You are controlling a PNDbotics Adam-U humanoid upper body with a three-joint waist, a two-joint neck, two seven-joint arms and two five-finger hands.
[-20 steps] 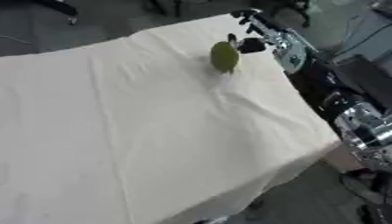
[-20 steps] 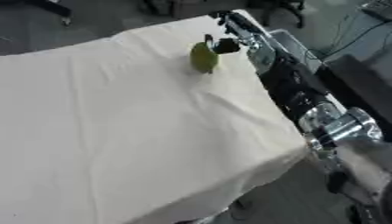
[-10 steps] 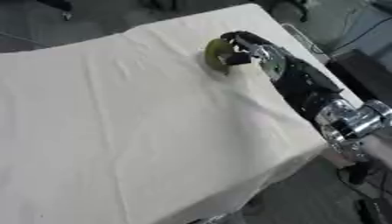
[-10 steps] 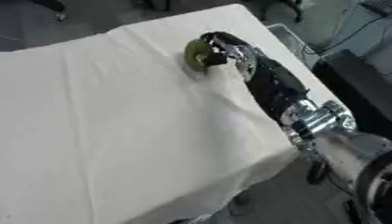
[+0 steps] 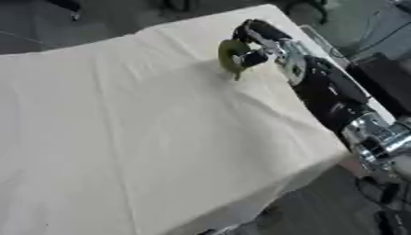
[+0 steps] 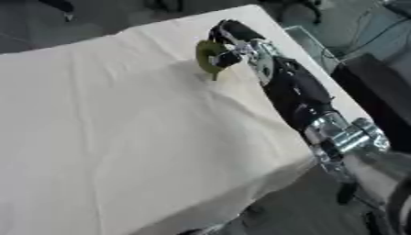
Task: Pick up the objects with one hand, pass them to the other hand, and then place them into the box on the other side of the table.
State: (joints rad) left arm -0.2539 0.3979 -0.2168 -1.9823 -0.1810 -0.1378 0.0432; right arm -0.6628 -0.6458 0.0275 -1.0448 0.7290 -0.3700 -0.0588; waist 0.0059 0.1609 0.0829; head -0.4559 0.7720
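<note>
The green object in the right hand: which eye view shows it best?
The left eye view, slightly: the green object stands out more clearly from the right hand, whose fingers curl round it. The right eye view shows the same grasp, with no extra detail.

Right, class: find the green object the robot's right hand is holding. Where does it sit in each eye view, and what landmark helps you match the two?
Left eye view: the green object is upper right of centre, in the curled right hand.
Right eye view: it is upper centre, shifted leftward.
Shared landmark: the far right corner of the cream tablecloth, just beyond the hand.
</note>
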